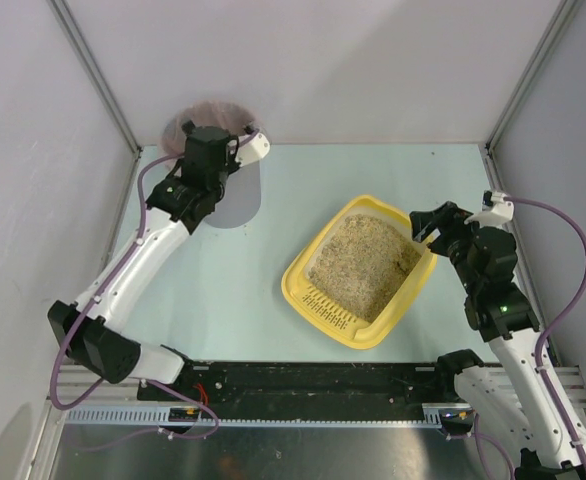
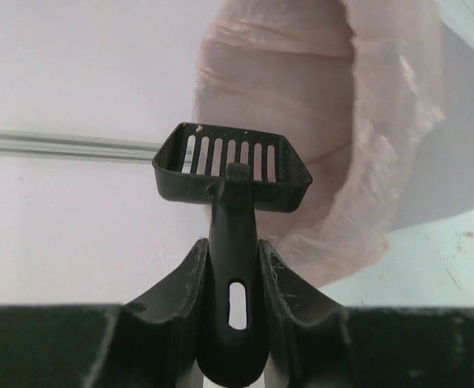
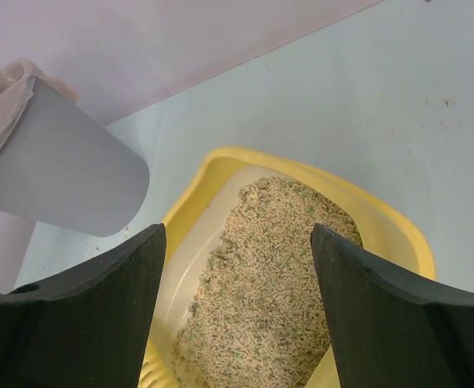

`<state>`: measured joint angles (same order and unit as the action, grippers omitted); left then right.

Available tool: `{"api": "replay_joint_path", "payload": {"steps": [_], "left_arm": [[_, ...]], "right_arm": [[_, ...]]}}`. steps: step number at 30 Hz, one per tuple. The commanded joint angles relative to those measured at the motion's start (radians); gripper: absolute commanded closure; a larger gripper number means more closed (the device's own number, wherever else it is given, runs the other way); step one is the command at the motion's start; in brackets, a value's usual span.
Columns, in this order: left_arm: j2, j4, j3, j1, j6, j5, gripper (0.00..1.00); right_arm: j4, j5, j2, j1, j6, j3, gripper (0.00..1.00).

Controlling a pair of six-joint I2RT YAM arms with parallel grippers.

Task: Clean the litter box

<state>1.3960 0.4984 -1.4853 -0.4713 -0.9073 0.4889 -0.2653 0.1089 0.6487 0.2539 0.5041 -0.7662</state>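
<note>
Looking at the top view first: litter box (image 1: 297,282) sits on the table (image 1: 223,300), turned diagonal, slotted grille (image 1: 333,306) at its near-left end, beige litter (image 1: 365,260) filling the rest. Right gripper (image 1: 419,229) is at the box's far-right rim, fingers spread, tips over or against the yellow edge; can't tell if they touch. Left gripper (image 1: 197,140) is well apart from the box, off to its far left, above the grey bin (image 1: 241,200) with the pink liner.

Left wrist view: left gripper (image 2: 233,252) clamped on the handle of a black slotted scoop (image 2: 231,166). Scoop head points away from the camera, towards the pink liner (image 2: 326,121) of the bin. Litter box not in this view. A few crumbs on the table (image 2: 439,259) at right.

Right wrist view: right gripper (image 3: 237,238) wide apart, nothing pinched between the fingers (image 3: 99,307). Litter box (image 3: 387,222) is directly below and ahead of the claw, its rounded far corner past the fingertips, litter (image 3: 269,267) showing in the gap between them. Litter is beige pellets with green flecks. Grey bin (image 3: 67,178) stands beyond the box's left side, clear of it, liner folded over its lip.
</note>
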Motion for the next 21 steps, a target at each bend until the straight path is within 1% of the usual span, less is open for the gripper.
{"api": "replay_joint_path", "payload": {"steps": [1, 4, 6, 9, 13, 15, 21], "left_arm": [[-0.032, -0.171, -0.082, -0.004, 0.096, 0.084, 1.00], [-0.098, -0.187, -0.047, -0.006, 0.133, -0.031, 1.00], [-0.124, -0.187, -0.004, -0.004, 0.146, -0.041, 1.00], [-0.155, -0.185, 0.071, -0.006, 0.206, -0.027, 1.00], [-0.247, -0.187, 0.189, -0.006, 0.329, -0.098, 1.00], [-0.276, -0.189, 0.192, -0.006, 0.361, -0.130, 1.00], [-0.342, -0.199, 0.163, -0.006, 0.475, -0.157, 1.00]], "right_arm": [[0.014, 0.032, -0.018, -0.001, -0.009, -0.002, 0.22], [0.015, 0.031, -0.018, 0.002, -0.006, -0.004, 0.22], [0.015, 0.025, -0.014, 0.002, 0.001, -0.004, 0.23], [0.017, 0.021, -0.011, 0.002, 0.004, -0.002, 0.23], [0.008, 0.032, -0.009, 0.004, 0.002, -0.004, 0.23], [-0.006, 0.037, -0.012, 0.002, 0.001, -0.004, 0.23], [-0.041, 0.069, -0.021, 0.002, -0.009, -0.004, 0.23]]}}
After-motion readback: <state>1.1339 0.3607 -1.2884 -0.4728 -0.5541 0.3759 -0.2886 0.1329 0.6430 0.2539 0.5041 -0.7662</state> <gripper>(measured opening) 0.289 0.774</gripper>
